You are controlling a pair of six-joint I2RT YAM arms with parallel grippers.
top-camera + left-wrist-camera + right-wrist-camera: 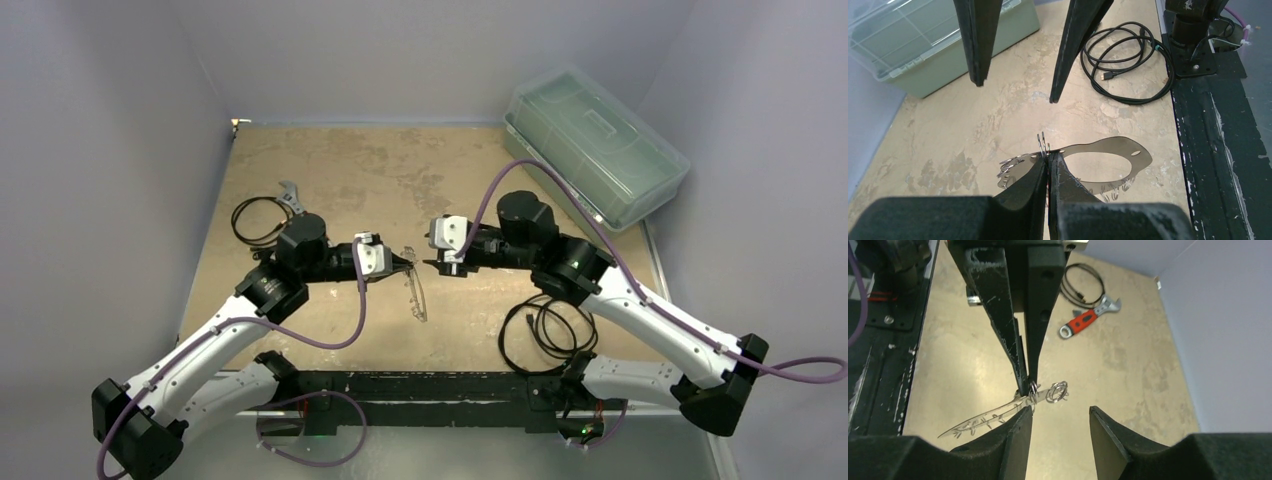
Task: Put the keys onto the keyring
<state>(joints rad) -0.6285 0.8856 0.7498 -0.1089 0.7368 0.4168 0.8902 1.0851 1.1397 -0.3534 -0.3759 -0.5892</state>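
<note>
My left gripper (403, 262) is shut on the keyring (415, 295), a thin flat loop with small wire rings along its rim, and holds it edge-up above the table. In the left wrist view the shut tips (1048, 156) pinch the loop's (1116, 143) near rim. My right gripper (432, 262) is open and empty, facing the left one tip to tip, a small gap apart. The right wrist view shows its spread tips (1060, 410) just short of the keyring (990, 417) and the left gripper (1027, 385). No black-headed key is in view.
A lidded clear plastic box (595, 145) stands at the back right. One black cable coil (545, 330) lies near the right arm's base. Another coil (258, 220) and a red-handled wrench (1083, 322) lie at the left. Walls close in three sides.
</note>
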